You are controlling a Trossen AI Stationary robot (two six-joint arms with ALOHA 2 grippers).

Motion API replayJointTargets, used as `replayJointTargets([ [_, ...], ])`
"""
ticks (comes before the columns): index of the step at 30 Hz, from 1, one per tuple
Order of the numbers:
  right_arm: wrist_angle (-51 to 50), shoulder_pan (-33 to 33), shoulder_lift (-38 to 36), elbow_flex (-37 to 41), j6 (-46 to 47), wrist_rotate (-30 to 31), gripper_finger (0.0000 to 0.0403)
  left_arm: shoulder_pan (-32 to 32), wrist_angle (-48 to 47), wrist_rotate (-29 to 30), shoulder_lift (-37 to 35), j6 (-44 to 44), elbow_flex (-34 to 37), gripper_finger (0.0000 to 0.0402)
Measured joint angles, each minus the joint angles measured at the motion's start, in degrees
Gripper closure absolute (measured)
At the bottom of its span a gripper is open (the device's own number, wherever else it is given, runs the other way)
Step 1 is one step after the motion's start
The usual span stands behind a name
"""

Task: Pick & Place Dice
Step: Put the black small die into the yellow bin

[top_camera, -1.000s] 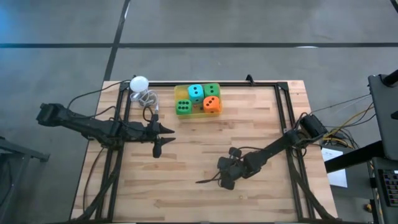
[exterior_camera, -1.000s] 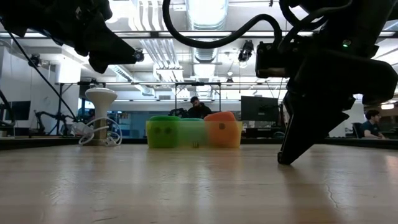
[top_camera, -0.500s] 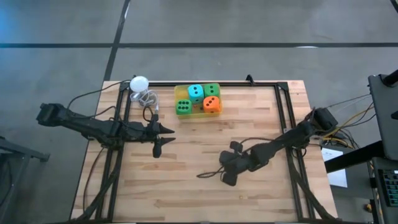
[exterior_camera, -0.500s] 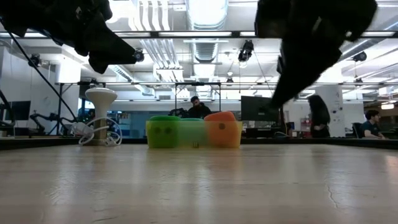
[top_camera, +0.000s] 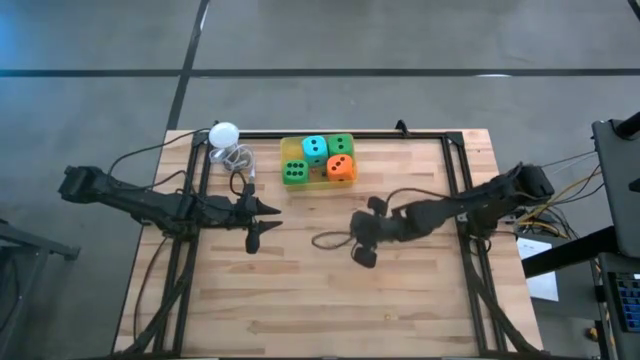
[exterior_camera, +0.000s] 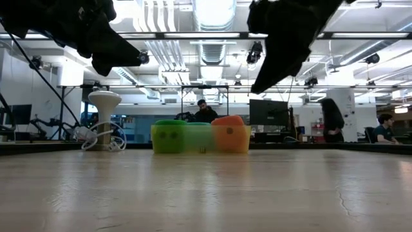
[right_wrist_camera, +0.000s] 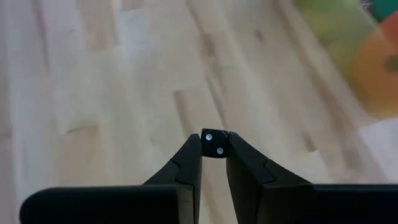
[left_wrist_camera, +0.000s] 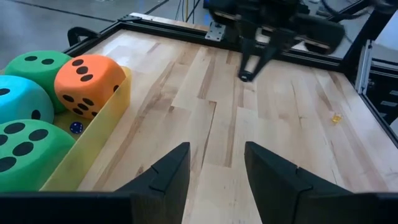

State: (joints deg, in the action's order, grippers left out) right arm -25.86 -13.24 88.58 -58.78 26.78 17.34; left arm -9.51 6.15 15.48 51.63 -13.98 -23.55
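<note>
Step in hand: the right gripper [right_wrist_camera: 214,163] is carrying a small black cube die with white pips [right_wrist_camera: 215,144], pinched at its fingertips above the wooden table [top_camera: 400,300].

Next, probably: lowering it into the translucent yellow plastic tray [top_camera: 292,152] beside the large soft foam dice [top_camera: 314,149].

The left gripper [left_wrist_camera: 214,171] is waiting part-open, holding nothing.

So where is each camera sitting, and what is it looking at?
High view: above the table, looking straight down; both arms show, left gripper and right gripper.
Low view: at table-top height, looking across at the yellow tray; both arms hang in from above.
Left wrist view: on the left arm, past its open fingers toward the tray.
Right wrist view: on the right arm; its fingers pinch a small black die.
Shared: high and left wrist views both show the orange die.
</note>
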Motion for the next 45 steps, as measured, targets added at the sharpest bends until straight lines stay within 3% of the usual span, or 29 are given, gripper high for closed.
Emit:
replayJointTargets([
  [15,2.20,11.19,0.00,-0.02,-8.07,-3.28,0.0360,0.01,-0.04,-0.02,0.01,0.04,0.00,0.0242],
  [26,11.94,22.17,0.52,-0.55,-15.95,-10.94,0.0359,0.01,-0.04,-0.02,0.01,0.13,0.00,0.0242],
  [36,12.85,31.47,2.22,-9.45,-21.46,-18.82,0.0359,0.01,-0.02,-0.02,0.01,0.22,0.00,0.0242],
  [41,8.97,33.47,9.39,-16.46,-22.24,-21.24,0.0358,0.01,-0.04,0.13,0.00,0.21,0.00,0.0242],
  [45,2.93,33.71,16.92,-24.41,-23.91,-19.41,0.0358,0.01,-0.22,0.14,-0.01,0.20,0.00,0.0242],
])
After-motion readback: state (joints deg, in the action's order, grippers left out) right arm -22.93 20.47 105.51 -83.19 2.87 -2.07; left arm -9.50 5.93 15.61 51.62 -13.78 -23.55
